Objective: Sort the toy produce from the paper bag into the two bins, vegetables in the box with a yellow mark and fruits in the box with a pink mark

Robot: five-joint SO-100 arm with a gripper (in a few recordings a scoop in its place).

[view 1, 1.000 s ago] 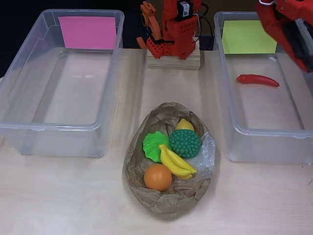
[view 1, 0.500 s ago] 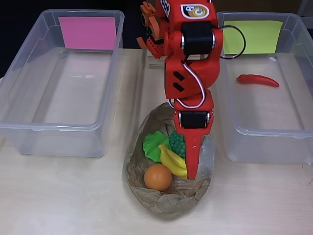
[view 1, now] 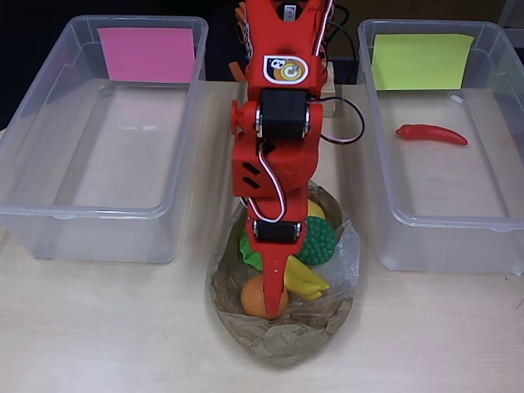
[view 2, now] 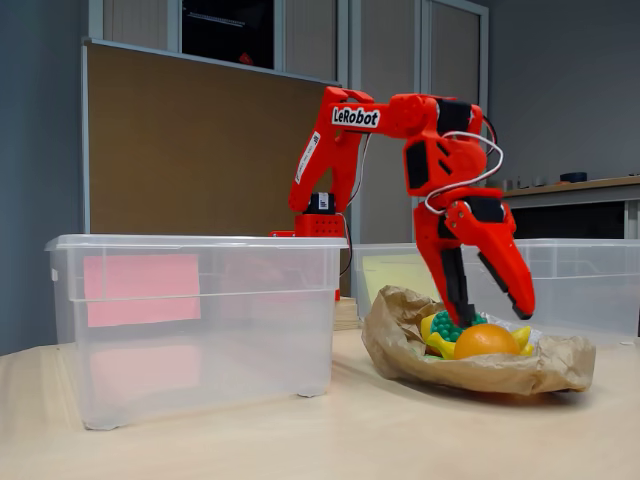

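The crumpled paper bag (view 1: 282,340) lies open at the table's middle and holds an orange (view 1: 255,300), a yellow banana (view 1: 304,278), a bumpy green piece (view 1: 318,240), a leafy green piece (view 1: 248,245) and a small yellow piece (view 1: 315,210). A red chili (view 1: 431,133) lies in the clear bin with the yellow mark (view 1: 417,61). Nothing is in the bin with the pink mark (view 1: 147,54). My red gripper (view 1: 274,296) hangs over the bag, pointing down at the orange (view 2: 484,340). In the fixed view the gripper (view 2: 494,316) is open, its jaws spread just above the orange, holding nothing.
The arm's base sits on a wooden block (view 1: 327,102) between the two bins at the back. Bare table lies in front of the bag and both bins. In the fixed view the pink-marked bin (view 2: 200,320) stands left of the bag (view 2: 480,375).
The arm swung from over the yellow-marked bin down to the bag, then shifted left from the banana's right side to over the orange. The chili stays in the bin.
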